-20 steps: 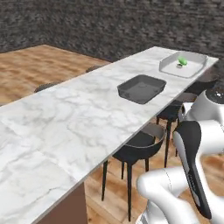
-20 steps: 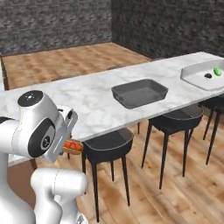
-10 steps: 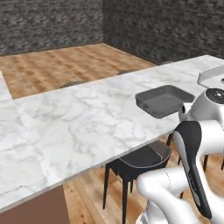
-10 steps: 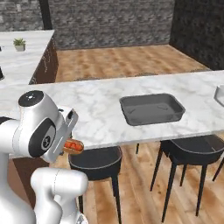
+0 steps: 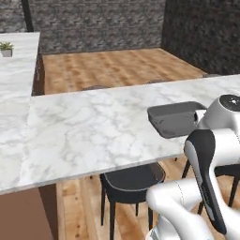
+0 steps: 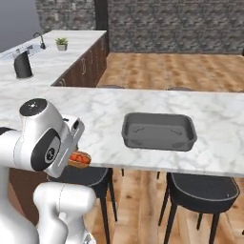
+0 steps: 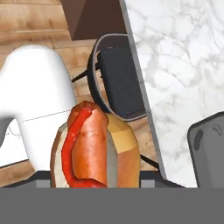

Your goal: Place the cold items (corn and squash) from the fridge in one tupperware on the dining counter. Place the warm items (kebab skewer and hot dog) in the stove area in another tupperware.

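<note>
My gripper (image 6: 75, 157) is shut on the hot dog (image 6: 80, 158), a red-orange sausage in a tan bun, held low beside my arm and in front of the dining counter's near edge. In the hand view the hot dog (image 7: 94, 146) stands close between the jaws of the gripper (image 7: 94, 177) and hides most of the fingers. A dark grey tupperware (image 6: 158, 131) sits empty on the dining counter (image 6: 105, 107), to the right of the hot dog. From the left base view the tupperware (image 5: 174, 118) lies at the right of the dining counter (image 5: 93, 126), partly behind my arm.
Black stools (image 6: 202, 190) stand under the counter's near edge, one (image 7: 118, 83) right below my hand. A second marbled counter with a small plant (image 6: 61, 44) and a dark jug (image 6: 22, 64) runs off to the far left. Wooden floor lies beyond.
The whole scene has slid across both base views, so the base has moved. The white tray at the far end has left the picture. The hot dog stays in my gripper.
</note>
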Motion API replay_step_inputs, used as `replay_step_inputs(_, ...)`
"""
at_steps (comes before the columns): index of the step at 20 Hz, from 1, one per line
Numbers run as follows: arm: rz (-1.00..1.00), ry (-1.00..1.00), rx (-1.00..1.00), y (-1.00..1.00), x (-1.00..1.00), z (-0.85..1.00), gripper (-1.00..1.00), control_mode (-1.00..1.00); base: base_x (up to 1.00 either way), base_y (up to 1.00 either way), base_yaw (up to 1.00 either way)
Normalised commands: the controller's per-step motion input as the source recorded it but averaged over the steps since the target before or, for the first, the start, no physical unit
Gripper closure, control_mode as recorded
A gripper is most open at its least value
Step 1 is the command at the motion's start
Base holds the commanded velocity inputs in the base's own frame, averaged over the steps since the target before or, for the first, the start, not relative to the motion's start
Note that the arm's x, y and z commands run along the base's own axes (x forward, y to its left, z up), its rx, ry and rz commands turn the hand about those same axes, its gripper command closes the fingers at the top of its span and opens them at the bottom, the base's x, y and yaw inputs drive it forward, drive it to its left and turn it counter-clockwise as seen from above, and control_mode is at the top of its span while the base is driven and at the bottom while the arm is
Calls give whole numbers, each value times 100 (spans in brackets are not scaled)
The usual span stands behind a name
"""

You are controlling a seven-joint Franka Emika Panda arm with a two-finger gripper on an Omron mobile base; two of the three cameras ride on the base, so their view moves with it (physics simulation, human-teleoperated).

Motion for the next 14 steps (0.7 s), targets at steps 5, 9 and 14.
replay_step_inputs(5, 0, 0, 0, 0, 0, 0, 100, 100, 0, -81, 33)
replay_step_inputs(9, 0, 0, 0, 0, 0, 0, 100, 100, 26, -30, 24)
replay_step_inputs(14, 0, 0, 0, 0, 0, 0, 100, 100, 43, -17, 28)
